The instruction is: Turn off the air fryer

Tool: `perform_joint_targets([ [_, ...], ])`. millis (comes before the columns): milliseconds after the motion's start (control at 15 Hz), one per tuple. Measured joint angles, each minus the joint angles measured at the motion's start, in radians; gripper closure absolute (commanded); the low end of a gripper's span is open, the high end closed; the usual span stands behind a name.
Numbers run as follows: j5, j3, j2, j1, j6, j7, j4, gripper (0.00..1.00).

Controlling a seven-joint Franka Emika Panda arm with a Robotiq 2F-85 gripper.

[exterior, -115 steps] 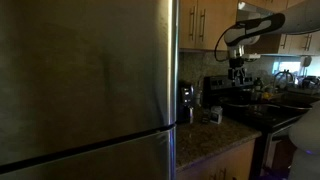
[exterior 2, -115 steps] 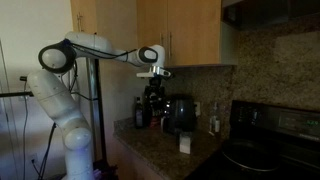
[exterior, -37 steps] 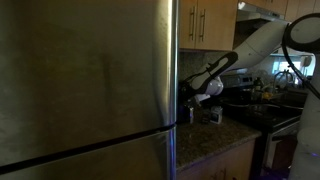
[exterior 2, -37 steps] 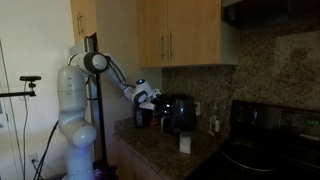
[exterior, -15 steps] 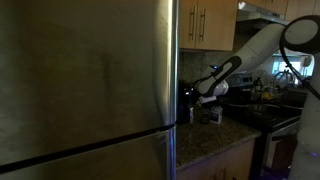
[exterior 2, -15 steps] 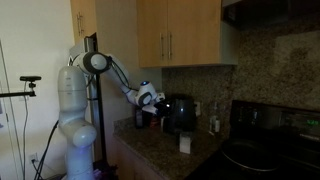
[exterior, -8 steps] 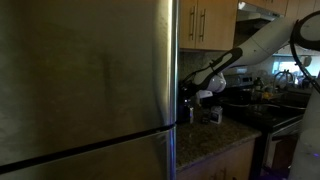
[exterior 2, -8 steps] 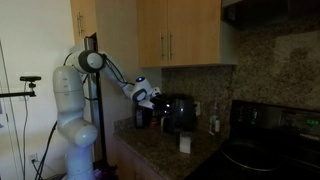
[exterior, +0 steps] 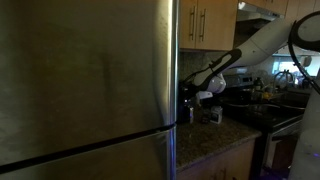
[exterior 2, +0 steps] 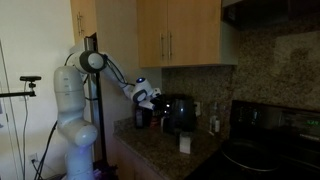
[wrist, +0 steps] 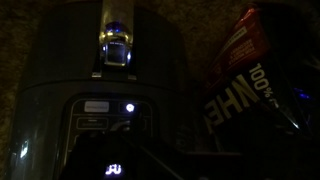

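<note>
The air fryer point(exterior 2: 179, 113) is a small dark rounded appliance on the granite counter, seen in both exterior views point(exterior: 187, 99). My gripper point(exterior 2: 147, 95) hovers close in front of it, also seen past the refrigerator edge point(exterior: 205, 96). The wrist view is very dark. It shows the air fryer's front point(wrist: 60, 70) with a chrome handle point(wrist: 115, 48), a control panel with a lit white dot point(wrist: 128, 107) and a glowing symbol point(wrist: 112, 170) below. My fingers are lost in the dark, so I cannot tell whether they are open.
A large steel refrigerator point(exterior: 85, 85) fills the near side. A dark bag printed "100% WHEY" point(wrist: 240, 90) stands beside the air fryer. A small white cup point(exterior 2: 184, 144) sits on the counter point(exterior 2: 160, 155). A black stove point(exterior 2: 265, 150) and wood cabinets point(exterior 2: 185, 35) are nearby.
Between one second and half a second ago my gripper shifted slightly in front of the air fryer. Since then nothing has visibly moved.
</note>
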Motion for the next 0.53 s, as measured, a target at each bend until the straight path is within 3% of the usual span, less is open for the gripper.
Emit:
perform_joint_targets([
  [533,-0.007,-0.004,0.010,-0.003,0.001,0.007,0.000,0.00],
])
